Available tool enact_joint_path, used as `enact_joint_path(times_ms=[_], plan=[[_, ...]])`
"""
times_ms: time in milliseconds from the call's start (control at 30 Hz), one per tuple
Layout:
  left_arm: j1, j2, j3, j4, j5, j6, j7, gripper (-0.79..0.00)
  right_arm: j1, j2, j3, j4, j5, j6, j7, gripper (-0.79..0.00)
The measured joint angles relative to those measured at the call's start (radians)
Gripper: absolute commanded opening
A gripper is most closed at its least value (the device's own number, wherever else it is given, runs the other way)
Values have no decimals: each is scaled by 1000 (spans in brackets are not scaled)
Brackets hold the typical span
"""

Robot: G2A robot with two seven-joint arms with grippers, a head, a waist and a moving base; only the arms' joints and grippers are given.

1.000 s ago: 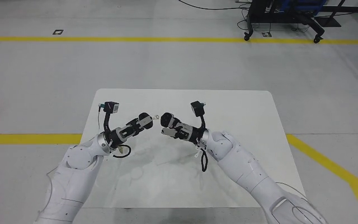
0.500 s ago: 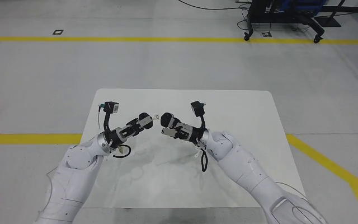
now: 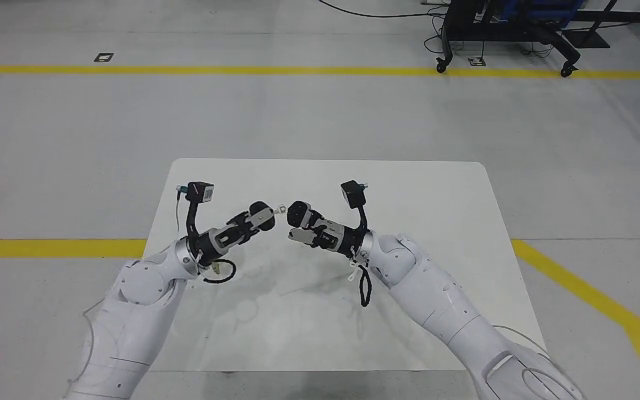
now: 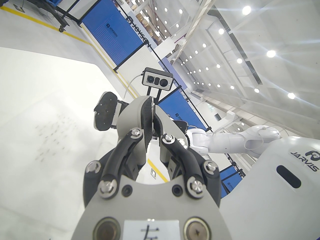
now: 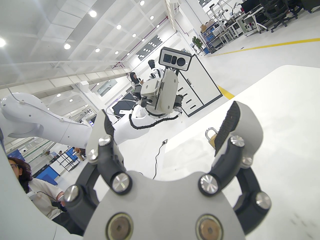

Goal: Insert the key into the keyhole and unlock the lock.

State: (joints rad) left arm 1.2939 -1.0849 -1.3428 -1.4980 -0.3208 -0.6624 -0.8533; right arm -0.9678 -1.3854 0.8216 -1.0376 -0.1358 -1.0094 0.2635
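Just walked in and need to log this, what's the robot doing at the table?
Both arms meet over the white table, grippers almost tip to tip. The left gripper is shut; what it pinches is hidden. The right gripper is open, a small padlock beside one finger. Its shackle looks closed, so likely not unlocked yet.

Left end effector (image 4: 152,106) clamped, right end effector (image 5: 169,112) spread

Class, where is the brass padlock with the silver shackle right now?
In the right wrist view, the brass padlock shows beside one pad of the open right pincer, partly hidden by it.
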Motion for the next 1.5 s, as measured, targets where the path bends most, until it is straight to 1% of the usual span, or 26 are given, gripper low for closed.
enact_joint_path(times_ms=[133,200,333,433,467,500,533,567,600,667,767,833,933,1133,1200,1300,1333,1433,1500], plan=[[6,6,-22,-7,13,11,-8,-785,-18,11,34,-20,-35,43,-5,0],[6,11,-30,-9,22,36,-38,-785,-31,24,58,-30,-45,44,23,0],[-3,22,-23,-14,68,108,-156,-785,-42,56,94,-63,-82,62,168,0],[-11,28,-4,-21,92,120,-237,-785,-64,75,108,-107,-54,95,277,0],[-13,29,3,-22,103,118,-254,-785,-69,82,111,-124,-33,109,324,-22],[-15,29,8,-22,111,117,-264,-785,-72,87,113,-135,-14,117,358,-145],[-16,30,13,-23,115,114,-270,-785,-75,91,114,-145,7,123,390,-240],[-18,31,17,-22,114,112,-274,-785,-77,96,115,-156,36,130,430,-369],[-19,31,18,-20,111,110,-275,-785,-78,99,116,-163,59,135,457,-400],[-22,33,21,-18,106,107,-282,-785,-78,106,114,-172,108,145,513,-403],[-25,35,24,-17,95,103,-294,-785,-72,111,111,-173,154,165,565,-403],[-25,37,27,-15,95,102,-298,-785,-66,113,109,-170,159,183,574,-446],[-28,38,35,-14,101,100,-303,-785,-60,112,101,-170,167,193,575,-474],[-33,42,51,-12,99,95,-312,-785,-47,112,86,-163,183,203,588,-486],[-33,43,55,-11,100,94,-313,-785,-44,112,82,-162,185,205,588,-505],[-35,45,59,-11,99,91,-310,-785,-42,112,75,-160,186,207,590,-551],[-35,45,60,-10,99,90,-309,-785,-42,112,74,-159,187,208,590,-582],[-36,47,63,-10,98,88,-306,-785,-42,113,69,-158,189,207,590,-622],[-36,48,65,-10,97,85,-302,-785,-42,114,65,-158,193,207,593,-671]])
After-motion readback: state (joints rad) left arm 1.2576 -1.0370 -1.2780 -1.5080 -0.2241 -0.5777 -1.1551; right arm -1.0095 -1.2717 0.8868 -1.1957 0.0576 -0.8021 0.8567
